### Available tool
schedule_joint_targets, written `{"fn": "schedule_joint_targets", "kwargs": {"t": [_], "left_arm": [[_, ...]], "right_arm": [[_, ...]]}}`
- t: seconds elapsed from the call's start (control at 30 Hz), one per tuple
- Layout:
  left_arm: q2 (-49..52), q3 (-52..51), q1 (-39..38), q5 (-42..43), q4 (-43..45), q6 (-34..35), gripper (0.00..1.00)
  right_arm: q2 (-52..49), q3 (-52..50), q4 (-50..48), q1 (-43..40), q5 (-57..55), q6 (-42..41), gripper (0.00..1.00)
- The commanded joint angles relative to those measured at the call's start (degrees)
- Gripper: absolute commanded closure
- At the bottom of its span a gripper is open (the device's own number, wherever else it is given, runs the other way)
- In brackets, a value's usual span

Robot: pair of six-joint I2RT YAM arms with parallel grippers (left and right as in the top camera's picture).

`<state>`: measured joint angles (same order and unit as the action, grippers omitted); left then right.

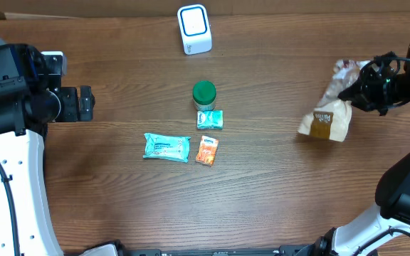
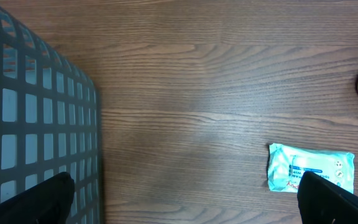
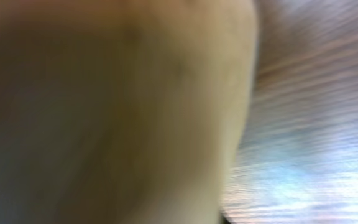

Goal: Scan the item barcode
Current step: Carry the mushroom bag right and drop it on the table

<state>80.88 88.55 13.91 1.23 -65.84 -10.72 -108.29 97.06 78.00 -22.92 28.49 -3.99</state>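
The crumpled beige-and-white bag [image 1: 327,112] hangs above the grained wooden surface [image 1: 276,185] at far right, well apart from the rounded white scanner [image 1: 194,28]. The right fingers [image 1: 353,91] grip its top. The left fingers [image 2: 331,202] are spread wide and empty.

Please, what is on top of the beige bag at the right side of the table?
The right gripper sits over the far end of the beige bag, covering it; the near end is bare. It grips the bag.
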Motion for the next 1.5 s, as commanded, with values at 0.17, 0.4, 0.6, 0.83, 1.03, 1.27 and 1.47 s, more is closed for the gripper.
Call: {"fn": "schedule_joint_targets", "kwargs": {"t": [0.17, 0.4, 0.6, 0.83, 1.03, 1.27, 1.47], "left_arm": [[-0.66, 1.33, 0.31, -0.17, 0.07, -0.87, 0.00], [-0.66, 1.33, 0.31, -0.17, 0.04, -0.87, 0.00], [-0.66, 1.33, 0.31, -0.17, 0.04, -0.87, 0.01], [-0.66, 1.33, 0.31, -0.17, 0.04, -0.87, 0.00], [-0.66, 1.33, 0.31, -0.20, 0.04, -0.87, 0.00], [-0.66, 1.33, 0.31, -0.17, 0.04, -0.87, 0.00], [-0.66, 1.33, 0.31, -0.17, 0.04, -0.87, 0.00]], "right_arm": [[0.79, 0.35, 2.99, 0.15, -6.49, 1.99, 0.38], [0.81, 5.84, 10.49, 4.17, -6.19, 7.32, 0.33], [0.79, 8.04, 11.67, 13.09, -6.12, 7.26, 0.34], [0.79, 4.33, 5.35, 31.08, -5.95, 7.28, 0.51], [0.79, -1.33, -6.12, 45.18, -8.79, 7.28, 0.63], [0.79, -8.28, -16.85, 55.39, -12.94, 3.37, 0.66], [0.79, -12.81, -26.71, 60.78, -10.23, -23.08, 0.70]]}}
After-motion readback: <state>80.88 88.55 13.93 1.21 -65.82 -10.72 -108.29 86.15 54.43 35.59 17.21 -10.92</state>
